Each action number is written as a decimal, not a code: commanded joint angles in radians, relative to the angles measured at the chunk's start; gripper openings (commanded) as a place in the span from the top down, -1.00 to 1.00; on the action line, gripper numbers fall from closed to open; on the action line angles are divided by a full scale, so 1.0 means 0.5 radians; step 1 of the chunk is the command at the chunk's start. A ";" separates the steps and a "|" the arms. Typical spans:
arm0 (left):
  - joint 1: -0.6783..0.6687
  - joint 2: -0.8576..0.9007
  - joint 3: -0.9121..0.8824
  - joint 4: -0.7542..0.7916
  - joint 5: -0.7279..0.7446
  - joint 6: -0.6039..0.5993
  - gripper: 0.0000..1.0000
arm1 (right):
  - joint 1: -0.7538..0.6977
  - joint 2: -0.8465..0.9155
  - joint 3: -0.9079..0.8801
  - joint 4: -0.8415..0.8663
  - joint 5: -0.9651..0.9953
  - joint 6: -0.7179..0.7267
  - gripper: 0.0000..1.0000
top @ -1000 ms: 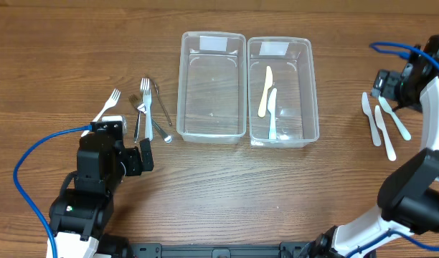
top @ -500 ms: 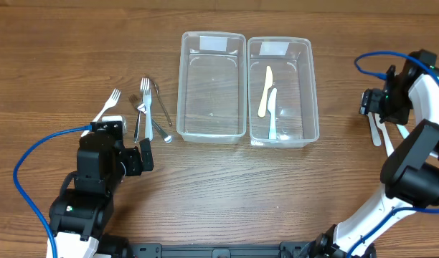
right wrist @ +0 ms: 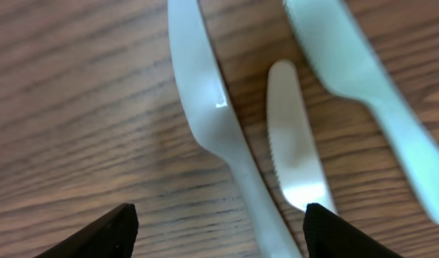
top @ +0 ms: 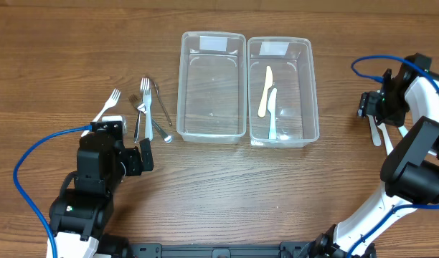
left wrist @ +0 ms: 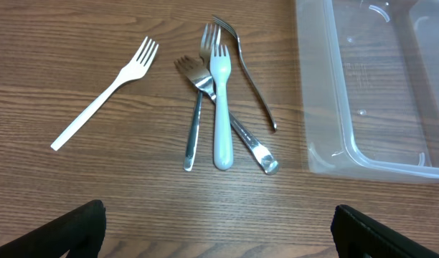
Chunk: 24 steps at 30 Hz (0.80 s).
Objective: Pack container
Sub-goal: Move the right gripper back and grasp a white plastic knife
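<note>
Desk (top: pixel 219 193): brown wood; it carries everything.
Empty container (top: pixel 211 100): clear plastic; ahead and to the right of the left end effector (left wrist: pixel 219 240); nothing inside.
Filled container (top: pixel 297 86): touching the empty one, on the side away from the left end effector; two plastic knives (top: pixel 272 118) lie inside.
Left end effector: wide open; it holds nothing.
Right end effector (right wrist: pixel 218 233): fingers (right wrist: pixel 97 233) apart, low over the desk; it grips nothing.
Forks (left wrist: pixel 221 107): five, just ahead of the left end effector; three overlap, a fourth close beside them; one white fork (left wrist: pixel 105 93) lies apart to the left.
Loose knives (right wrist: pixel 212 122): three, white; the longest lies between the right end effector's fingers; the other two beside it.
</note>
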 commanded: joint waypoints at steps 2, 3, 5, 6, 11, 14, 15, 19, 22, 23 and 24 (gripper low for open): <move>0.008 0.003 0.053 0.002 -0.006 0.037 -1.00 | 0.005 0.003 -0.095 0.074 0.008 -0.005 -0.51; 0.008 0.003 0.053 0.003 -0.006 0.037 -1.00 | 0.005 0.003 -0.110 0.086 0.008 -0.005 -0.52; 0.008 0.003 0.053 0.003 -0.006 0.037 -1.00 | 0.005 0.003 -0.141 0.108 0.004 -0.005 -0.46; 0.008 0.003 0.053 0.002 -0.006 0.037 -1.00 | 0.006 0.003 -0.154 0.121 -0.008 -0.005 -0.44; 0.008 0.003 0.053 0.003 -0.006 0.037 -1.00 | 0.008 0.003 -0.234 0.185 -0.043 0.002 -0.39; 0.008 0.003 0.053 0.003 -0.006 0.037 -1.00 | 0.008 0.003 -0.328 0.253 -0.077 0.041 -0.37; 0.008 0.003 0.053 0.002 -0.006 0.037 -1.00 | 0.008 0.003 -0.353 0.272 -0.084 0.047 -0.35; 0.008 0.003 0.053 0.003 -0.006 0.037 -1.00 | 0.008 0.003 -0.391 0.283 -0.082 0.050 -0.13; 0.008 0.003 0.053 0.003 -0.006 0.037 -1.00 | 0.008 0.003 -0.390 0.289 -0.066 0.114 0.02; 0.008 0.003 0.053 0.002 -0.006 0.038 -1.00 | 0.008 0.003 -0.390 0.291 -0.064 0.136 0.07; 0.008 0.003 0.053 0.003 -0.006 0.037 -1.00 | 0.008 0.003 -0.390 0.296 -0.057 0.168 0.11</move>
